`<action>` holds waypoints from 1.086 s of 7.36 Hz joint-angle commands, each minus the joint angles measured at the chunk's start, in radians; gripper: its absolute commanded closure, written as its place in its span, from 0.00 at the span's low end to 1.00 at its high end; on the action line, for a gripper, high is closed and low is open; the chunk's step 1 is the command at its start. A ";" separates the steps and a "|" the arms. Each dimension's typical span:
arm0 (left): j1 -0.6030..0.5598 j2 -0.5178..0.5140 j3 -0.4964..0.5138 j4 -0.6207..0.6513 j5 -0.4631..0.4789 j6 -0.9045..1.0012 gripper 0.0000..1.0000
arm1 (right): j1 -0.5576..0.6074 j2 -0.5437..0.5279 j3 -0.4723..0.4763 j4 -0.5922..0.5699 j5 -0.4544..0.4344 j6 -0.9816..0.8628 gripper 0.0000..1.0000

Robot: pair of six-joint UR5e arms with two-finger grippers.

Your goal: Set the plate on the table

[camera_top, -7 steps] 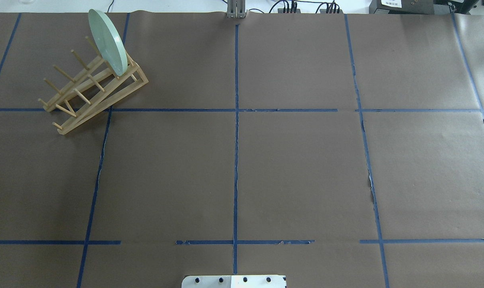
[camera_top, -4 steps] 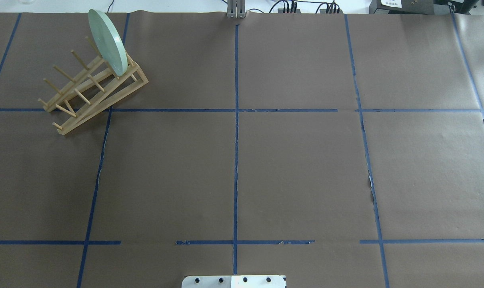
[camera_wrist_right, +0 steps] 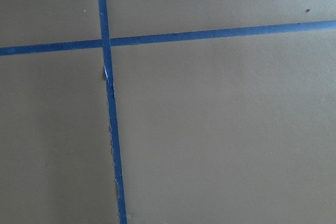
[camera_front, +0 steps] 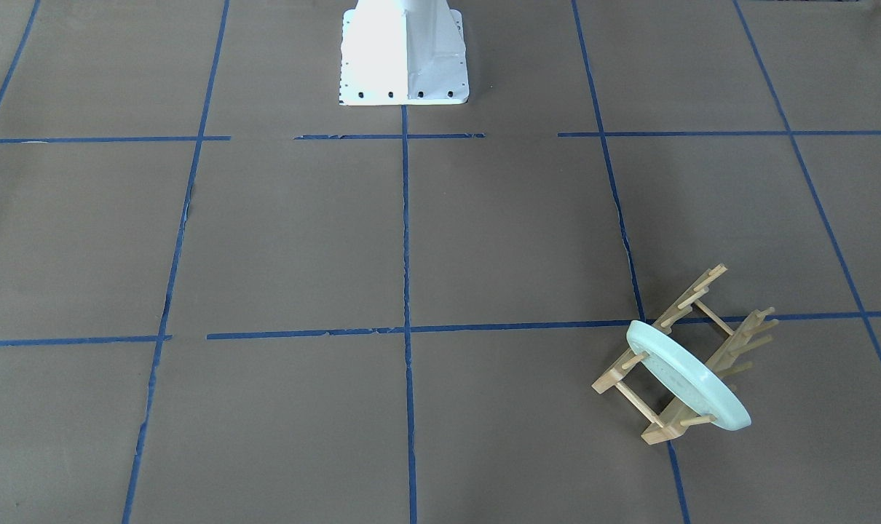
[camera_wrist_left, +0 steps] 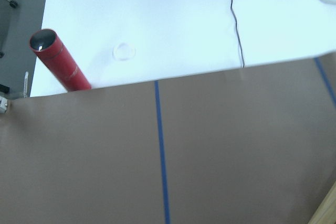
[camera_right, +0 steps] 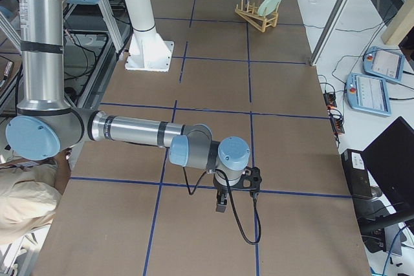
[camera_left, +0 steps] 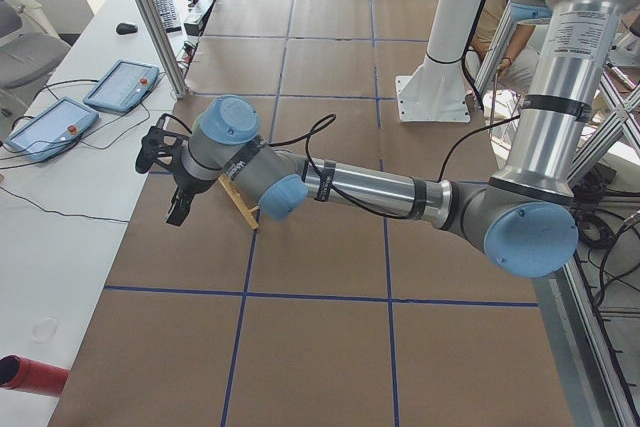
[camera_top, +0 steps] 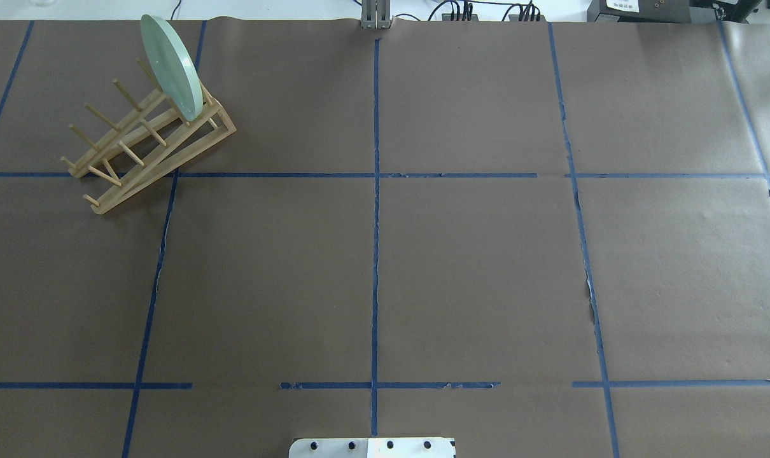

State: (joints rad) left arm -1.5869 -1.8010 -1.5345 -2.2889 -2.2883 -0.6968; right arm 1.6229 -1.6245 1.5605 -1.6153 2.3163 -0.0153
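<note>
The pale mint-green plate (camera_top: 170, 67) stands on edge in the last slot of a wooden peg rack (camera_top: 168, 152) at the far left of the brown table (camera_top: 474, 267). It also shows in the front-facing view (camera_front: 688, 378) and, far off, in the right side view (camera_right: 270, 4). My left gripper (camera_left: 177, 205) shows only in the left side view, high near the rack's end (camera_left: 240, 209); it is open. My right gripper (camera_right: 221, 203) shows only in the right side view, low over the table far from the plate; it is open.
The white robot base (camera_top: 372, 447) stands at the near middle edge. A red tube (camera_wrist_left: 59, 61) stands on the white bench off the table's far edge. Two tablets (camera_left: 120, 82) and cables lie on that bench.
</note>
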 commanded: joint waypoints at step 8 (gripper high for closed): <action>0.404 -0.287 0.272 -0.460 0.232 -1.237 0.12 | 0.000 0.000 0.001 0.000 0.000 0.000 0.00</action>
State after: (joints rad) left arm -1.2255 -2.0569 -1.3137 -2.7263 -2.1091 -1.8649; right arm 1.6229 -1.6245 1.5606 -1.6153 2.3163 -0.0153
